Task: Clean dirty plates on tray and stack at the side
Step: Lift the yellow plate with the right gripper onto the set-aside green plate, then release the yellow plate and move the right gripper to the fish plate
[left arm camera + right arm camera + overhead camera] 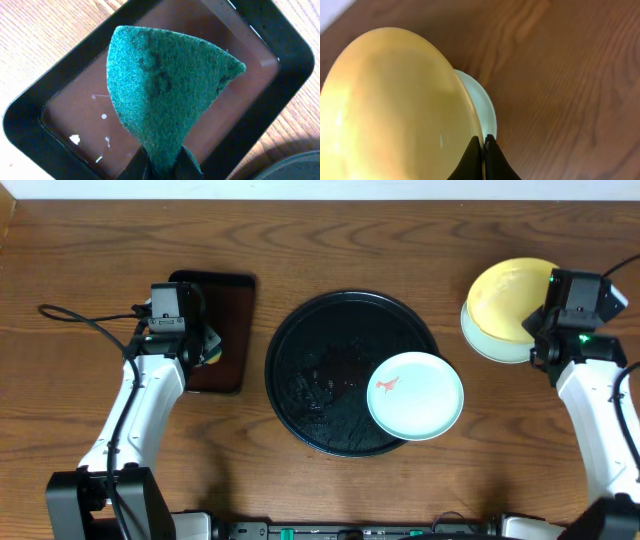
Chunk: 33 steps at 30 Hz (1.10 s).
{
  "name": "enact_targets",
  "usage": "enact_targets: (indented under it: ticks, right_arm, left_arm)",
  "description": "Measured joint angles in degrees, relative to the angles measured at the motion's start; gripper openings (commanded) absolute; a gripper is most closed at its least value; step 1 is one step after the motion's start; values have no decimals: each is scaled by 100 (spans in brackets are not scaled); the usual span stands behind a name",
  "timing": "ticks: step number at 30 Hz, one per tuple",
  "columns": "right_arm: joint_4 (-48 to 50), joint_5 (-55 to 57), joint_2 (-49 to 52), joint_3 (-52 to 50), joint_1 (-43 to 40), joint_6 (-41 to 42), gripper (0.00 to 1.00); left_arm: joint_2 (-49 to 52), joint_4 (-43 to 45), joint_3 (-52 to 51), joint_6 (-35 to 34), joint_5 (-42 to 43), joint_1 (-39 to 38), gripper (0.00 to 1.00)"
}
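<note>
On the far left of the wooden table (300, 240), the left arm reaches over the brown rectangular tray (232, 310), a dark-rimmed dish with a glossy brown floor. The left claw (161, 165) is clamped together on the narrow end of a green scouring pad (165, 95). In the left wrist view the pad fans upward from the fingers into a broad, bent shape above the tray floor. A few small white specks (75, 139) lie on that floor near the tray's lower left corner. To the right, at the middle of the table, sits the round black tray (320, 360), its glossy surface showing wet-looking streaks. One smeared mint-white plate (420, 400) lies upright on the lower right part of this tray, with its outer edge reaching over the raised rim. A small red-orange smear (388, 385) marks the plate's left side. Well apart from the black tray, near the right edge of the table, a second mint-white plate (488, 345) rests on the wood. The pale yellow plate (510, 298) sits over it, tilted, covering most of it and leaving only a crescent of the lower plate visible. The right claw (483, 150) is closed tight on the rim of the yellow plate, one thin black finger on either side of the edge. Whether the yellow plate touches the plate beneath cannot be told.
</note>
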Motion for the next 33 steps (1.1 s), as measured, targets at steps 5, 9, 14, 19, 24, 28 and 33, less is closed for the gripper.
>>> enact_targets:
  ticks: [5, 9, 14, 19, 24, 28, 33]
  right_arm:
    - [372, -87, 426, -330, -68, 55, 23]
    - [549, -243, 544, -330, -92, 57, 50]
    - [573, -791, 549, -317, -96, -164, 73]
    - [59, -1458, 232, -295, -90, -258, 72]
    - [-981, -1847, -1036, -240, 197, -280, 69]
    - [-2011, -1967, -1858, -160, 695, -271, 72]
    - [-2640, -2057, -1956, -236, 1377, -190, 70]
  left_arm:
    - [0, 0, 0, 0, 0, 0, 7]
    - [0, 4, 0, 0, 0, 0, 7]
    - [0, 4, 0, 0, 0, 0, 8]
    - [0, 4, 0, 0, 0, 0, 8]
    - [0, 7, 0, 0, 0, 0, 7]
    - [0, 4, 0, 0, 0, 0, 7]
    - [0, 7, 0, 0, 0, 0, 8]
